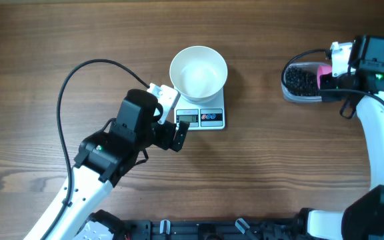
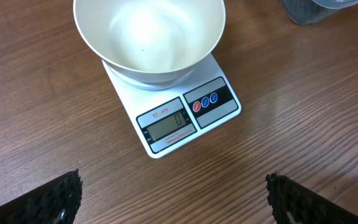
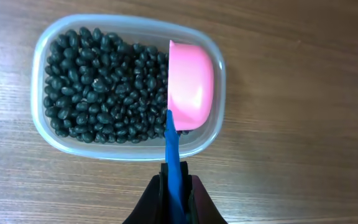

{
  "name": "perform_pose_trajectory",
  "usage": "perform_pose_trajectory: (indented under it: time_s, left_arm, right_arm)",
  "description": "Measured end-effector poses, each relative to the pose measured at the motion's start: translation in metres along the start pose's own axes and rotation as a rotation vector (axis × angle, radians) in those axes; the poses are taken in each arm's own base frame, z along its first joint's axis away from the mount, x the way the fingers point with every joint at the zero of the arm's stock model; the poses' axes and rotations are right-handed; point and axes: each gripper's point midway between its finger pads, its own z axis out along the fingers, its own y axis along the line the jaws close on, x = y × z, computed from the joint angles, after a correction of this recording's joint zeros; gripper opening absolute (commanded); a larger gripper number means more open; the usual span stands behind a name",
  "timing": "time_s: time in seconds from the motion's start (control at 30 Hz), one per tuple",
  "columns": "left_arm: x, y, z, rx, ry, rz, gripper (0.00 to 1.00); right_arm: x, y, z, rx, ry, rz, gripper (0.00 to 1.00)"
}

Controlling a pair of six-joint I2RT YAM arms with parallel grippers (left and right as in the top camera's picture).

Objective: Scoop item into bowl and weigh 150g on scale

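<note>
My right end effector pinches the blue handle of the pink scoop, which rests among the beans in the tub, well right of the scale. The bowl stands empty on the scale, and my left end effector is spread just beside it. Risk: the thin handle may twist in my grip and spill beans in transit.

The top camera hangs high over the counter and looks straight down, from far off. It sees the bowl and scale near 12 o'clock and the tub at 2 o'clock. The left wrist camera looks down at a slant, from close by, at that same bowl and scale, with a tub corner at 1 o'clock. The right wrist camera looks straight down, very near, at that same tub, its beans and the pink scoop.
</note>
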Motion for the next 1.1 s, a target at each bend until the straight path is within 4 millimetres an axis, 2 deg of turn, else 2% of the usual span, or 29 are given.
perform_pose_trajectory:
  time_s: [0.13, 0.4, 0.6, 0.87, 1.1]
  left_arm:
    - [0.0, 0.0, 0.0, 0.0, 0.0, 0.0, 1.0]
    - [0.0, 0.0, 0.0, 0.0, 0.0, 0.0, 1.0]
    - [0.0, 0.0, 0.0, 0.0, 0.0, 0.0, 1.0]
    - [0.0, 0.0, 0.0, 0.0, 0.0, 0.0, 1.0]
    - [0.0, 0.0, 0.0, 0.0, 0.0, 0.0, 1.0]
  right_arm:
    - [0.004, 0.003, 0.012, -0.012, 0.033, -0.013, 0.04]
    - [0.005, 0.025, 0.014, -0.14, 0.027, -0.032, 0.04]
    - [0.008, 0.033, 0.013, -0.212, 0.021, -0.058, 0.04]
    - [0.022, 0.014, 0.019, -0.325, 0.016, 0.057, 0.04]
    - [0.022, 0.024, 0.02, -0.397, 0.012, 0.07, 0.04]
